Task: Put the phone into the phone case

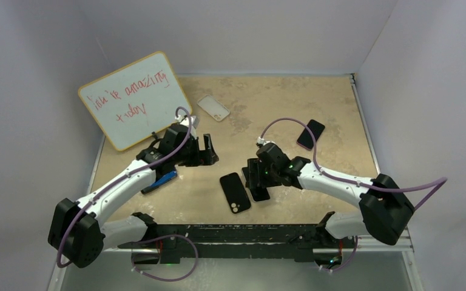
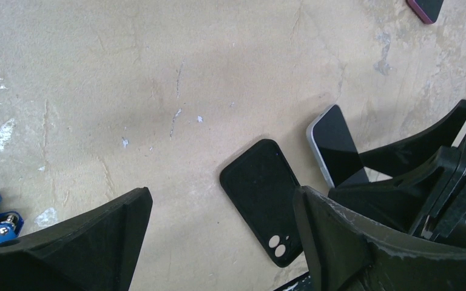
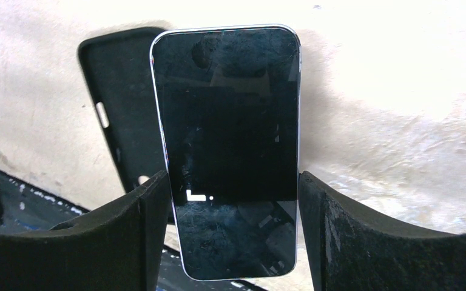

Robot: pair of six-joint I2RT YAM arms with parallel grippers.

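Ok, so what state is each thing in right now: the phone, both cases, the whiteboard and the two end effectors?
phone: screen up and dark, between the right fingers.
black phone case: empty, lying flat.
clear phone case: empty, lying flat.
whiteboard: written on in red.
left end effector: open, holding nothing.
right end effector: shut on the phone's long edges.

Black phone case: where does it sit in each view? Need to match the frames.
Top external: the black case lies flat, lower centre.
Left wrist: bottom centre, camera holes at its lower end.
Right wrist: upper left, partly hidden behind the phone.
Shared landmark: the phone lies just right of the case in every view.
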